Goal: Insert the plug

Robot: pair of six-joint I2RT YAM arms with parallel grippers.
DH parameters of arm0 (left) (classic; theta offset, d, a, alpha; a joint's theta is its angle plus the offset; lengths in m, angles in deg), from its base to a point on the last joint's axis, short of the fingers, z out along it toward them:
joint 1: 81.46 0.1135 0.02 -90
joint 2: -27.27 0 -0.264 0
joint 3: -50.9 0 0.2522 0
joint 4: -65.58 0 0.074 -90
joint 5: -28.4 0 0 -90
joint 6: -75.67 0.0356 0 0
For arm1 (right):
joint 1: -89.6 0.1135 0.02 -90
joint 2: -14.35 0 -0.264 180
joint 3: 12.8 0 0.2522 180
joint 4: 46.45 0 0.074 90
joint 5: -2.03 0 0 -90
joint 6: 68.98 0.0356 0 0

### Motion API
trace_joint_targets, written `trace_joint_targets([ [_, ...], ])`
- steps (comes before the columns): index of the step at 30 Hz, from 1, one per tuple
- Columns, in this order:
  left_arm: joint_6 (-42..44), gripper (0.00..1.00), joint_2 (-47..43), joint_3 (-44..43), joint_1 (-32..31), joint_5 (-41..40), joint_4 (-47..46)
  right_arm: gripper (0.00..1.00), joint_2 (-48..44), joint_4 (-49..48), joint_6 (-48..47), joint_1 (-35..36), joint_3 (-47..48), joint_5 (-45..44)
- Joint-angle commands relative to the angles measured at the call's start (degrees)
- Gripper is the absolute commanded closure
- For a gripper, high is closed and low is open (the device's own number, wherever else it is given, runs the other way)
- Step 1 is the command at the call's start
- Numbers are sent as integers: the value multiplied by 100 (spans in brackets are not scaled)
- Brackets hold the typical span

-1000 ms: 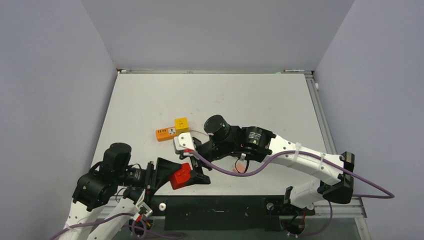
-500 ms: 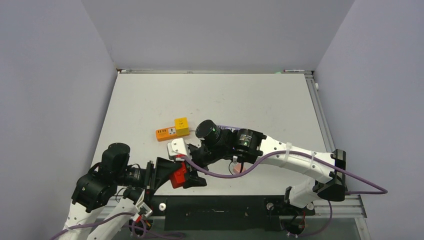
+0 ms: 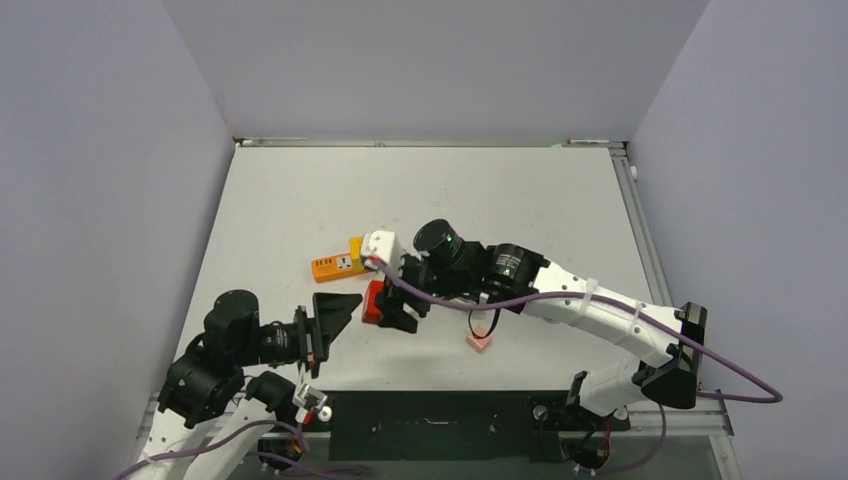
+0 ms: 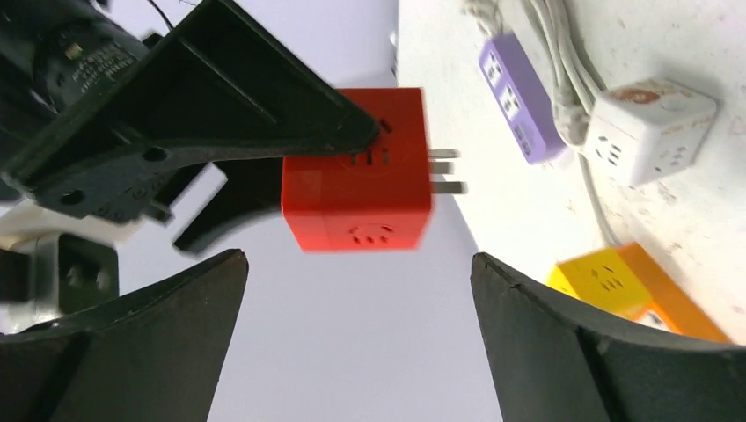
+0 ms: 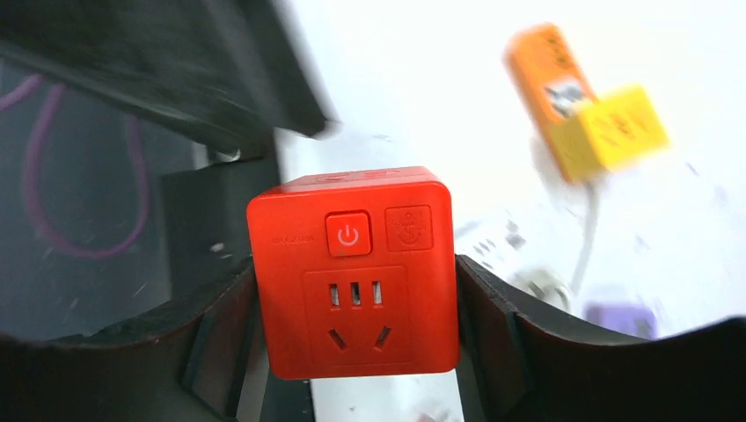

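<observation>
Grips the red plug cube point(image 5: 354, 268) in the right gripper point(image 3: 392, 308), pinched tight on two sides with no gap to see. Holds it up off the table point(image 3: 500, 190), just near and right of the orange socket block point(image 3: 333, 267) with a yellow cube point(image 3: 361, 248) touching its right end. Leaves the left gripper point(image 4: 352, 352) wide open with nothing in it, close by on the left of the plug.

Looks like the carry step: bringing the plug over to a socket. Most likely aims for the orange socket block, being nearest. Cannot tell for sure, with a purple strip point(image 4: 519, 105) and a white cube point(image 4: 647, 132) also lying close by in the left wrist view.

To do this well:

Turn the wrist first, to aim the three flat prongs point(image 4: 444, 171) right at the socket holes.

Line up above the holes before going down at all.

Go down slowly and push straight, never at a slant, to avoid bending the prongs.

Squeeze hard enough to stop the plug from twisting.

Watch out for a sliding socket block, probably light and loose on the table. Maybe pin it down with the free left gripper.

Stay away from the yellow cube while coming in.
</observation>
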Motion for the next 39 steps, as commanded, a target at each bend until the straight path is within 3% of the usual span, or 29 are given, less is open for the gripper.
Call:
trace_joint_targets([
  [1, -1894, 4, -73, 317, -22, -1330, -1223, 95, -280, -167, 1087, -922, 21, -1188],
  [5, -4125, 4, 492, 277, -18, -2707, -1382, 95, 150, 414, 1870, -1202, 335, -2915],
  [9, -6288, 4, 1885, -222, 14, -4100, -1142, 95, 737, 1217, 2970, -1425, 632, -4187],
  [11, -6971, 4, 2505, -560, 193, -4288, -910, 95, 1047, 1633, 3647, -1652, 861, -4316],
  [13, -7496, 4, 2812, -828, 597, -3831, -852, 95, 1457, 2019, 4056, -1785, 1259, -4393],
  [17, -8149, 4, 2927, -922, 1154, -3234, -1135, 95, 1906, 2542, 4821, -2084, 1523, -4665],
  [23, -8488, 4, 2910, -794, 1595, -3127, -1250, 95, 1785, 2281, 5503, -2562, 781, -4715],
  [34, -9336, 4, 3983, -935, 2916, -2499, -1535, 95, 1539, 1728, 5536, -2945, -65, -4539],
  [39, -9601, 4, 4047, -791, 3027, -2518, -1864, 95, 1403, 1334, 5440, -2979, -365, -4506],
])
